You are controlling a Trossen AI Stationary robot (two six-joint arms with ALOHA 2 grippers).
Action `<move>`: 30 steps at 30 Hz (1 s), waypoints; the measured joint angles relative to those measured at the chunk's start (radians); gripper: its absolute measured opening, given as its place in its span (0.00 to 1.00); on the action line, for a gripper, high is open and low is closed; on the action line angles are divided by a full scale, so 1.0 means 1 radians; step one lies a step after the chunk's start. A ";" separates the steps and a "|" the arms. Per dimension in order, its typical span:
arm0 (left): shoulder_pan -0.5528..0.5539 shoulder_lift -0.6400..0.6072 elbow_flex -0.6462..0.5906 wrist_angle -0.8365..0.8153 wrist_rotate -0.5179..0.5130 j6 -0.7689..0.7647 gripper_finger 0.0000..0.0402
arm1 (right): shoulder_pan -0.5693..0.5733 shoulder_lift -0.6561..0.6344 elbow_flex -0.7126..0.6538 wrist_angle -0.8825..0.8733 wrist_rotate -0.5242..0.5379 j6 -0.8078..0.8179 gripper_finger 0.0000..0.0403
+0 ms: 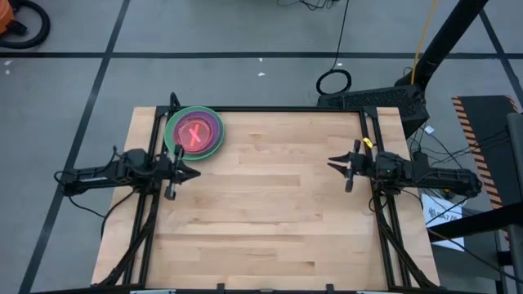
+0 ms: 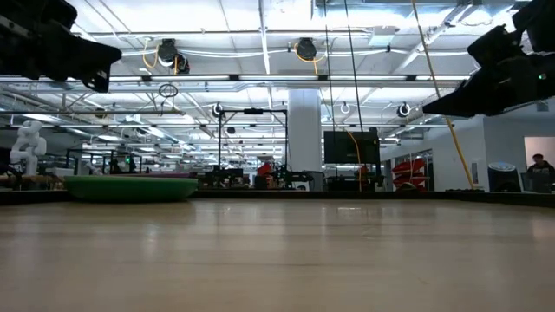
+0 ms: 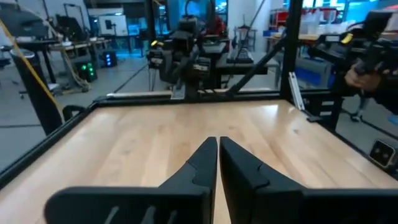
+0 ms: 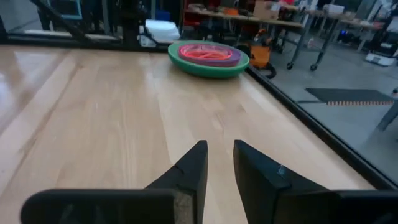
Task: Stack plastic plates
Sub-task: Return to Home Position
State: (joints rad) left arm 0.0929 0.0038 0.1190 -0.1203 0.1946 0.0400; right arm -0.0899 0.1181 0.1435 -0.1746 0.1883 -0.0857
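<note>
The plastic plates (image 1: 194,132) stand in one stack at the table's far left corner, the green one at the bottom on the wood, with purple and red-pink ones showing above it. The stack also shows in the right wrist view (image 4: 208,59) and the low view (image 2: 130,186). My left gripper (image 1: 196,172) is shut and empty above the table's left side, just near of the stack; its fingers (image 3: 218,142) point toward the right. My right gripper (image 1: 330,162) hovers at the table's right side, its fingers (image 4: 220,146) a narrow gap apart, empty, pointing left.
Black frame rails (image 1: 372,163) run along the table's left, right and far edges by the arm bases. Bare wood (image 1: 270,204) lies between the two grippers and toward the near edge. A person (image 2: 539,165) stands far off in the room.
</note>
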 joint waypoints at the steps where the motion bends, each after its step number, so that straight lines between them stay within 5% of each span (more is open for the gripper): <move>1: 0.000 0.001 -0.001 0.000 0.006 0.004 0.06 | 0.000 -0.024 -0.011 -0.005 0.001 -0.003 0.17; 13: -0.001 0.009 -0.110 0.176 0.102 -0.039 0.01 | 0.022 -0.114 -0.056 0.002 -0.036 -0.101 0.02; 21: -0.001 0.016 -0.110 0.152 -0.053 -0.035 0.02 | 0.023 -0.100 -0.075 0.063 -0.060 -0.067 0.01; 30: -0.001 0.016 -0.110 0.148 -0.069 -0.043 0.03 | 0.023 -0.088 -0.075 0.064 -0.060 0.019 0.01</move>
State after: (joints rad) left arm 0.0917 0.0193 0.0093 0.0281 0.1261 -0.0029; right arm -0.0673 0.0299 0.0681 -0.1101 0.1284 -0.0669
